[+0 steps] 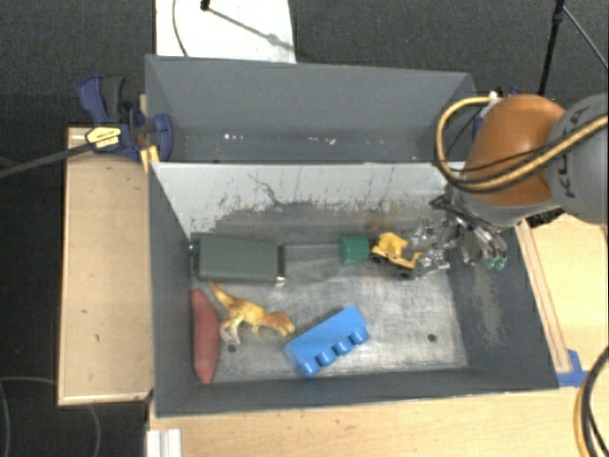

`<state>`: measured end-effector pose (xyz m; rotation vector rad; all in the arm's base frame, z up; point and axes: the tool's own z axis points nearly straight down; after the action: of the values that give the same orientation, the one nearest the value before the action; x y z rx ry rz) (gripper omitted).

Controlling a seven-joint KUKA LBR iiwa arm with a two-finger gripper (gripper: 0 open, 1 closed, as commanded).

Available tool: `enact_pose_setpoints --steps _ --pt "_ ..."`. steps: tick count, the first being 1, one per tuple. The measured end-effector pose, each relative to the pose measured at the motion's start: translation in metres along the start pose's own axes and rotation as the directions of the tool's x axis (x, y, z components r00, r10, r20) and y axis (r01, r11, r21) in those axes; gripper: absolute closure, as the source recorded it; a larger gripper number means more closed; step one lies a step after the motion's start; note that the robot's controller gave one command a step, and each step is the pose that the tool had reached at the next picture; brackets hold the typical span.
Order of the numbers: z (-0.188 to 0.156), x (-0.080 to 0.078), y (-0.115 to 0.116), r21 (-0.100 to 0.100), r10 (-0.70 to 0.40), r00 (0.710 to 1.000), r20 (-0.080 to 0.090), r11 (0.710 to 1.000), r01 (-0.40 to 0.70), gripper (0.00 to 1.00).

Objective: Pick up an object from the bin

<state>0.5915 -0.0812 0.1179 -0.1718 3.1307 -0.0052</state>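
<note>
My gripper is low at the right back of the bin floor, just right of a small yellow toy vehicle. Its metal fingers touch or nearly touch the toy's right end; the toy is not clearly between them. A small green block lies just left of the yellow toy. Further left, a dark green rectangular box lies along the back of the floor.
A blue toothed brick lies at the front middle. A yellow toy dinosaur and a red elongated object lie at the front left. The arm with its orange cover and cables hangs over the bin's right wall.
</note>
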Motion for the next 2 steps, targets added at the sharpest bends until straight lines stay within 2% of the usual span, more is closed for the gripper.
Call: enact_pose_setpoints --steps 1,2 --pt "-0.1020 0.0286 0.0231 -0.003 0.001 1.000 -0.002 1.000 -0.001 1.00" --pt "-0.1020 0.0286 0.0231 -0.003 -0.001 1.000 -0.002 1.000 0.001 1.00"
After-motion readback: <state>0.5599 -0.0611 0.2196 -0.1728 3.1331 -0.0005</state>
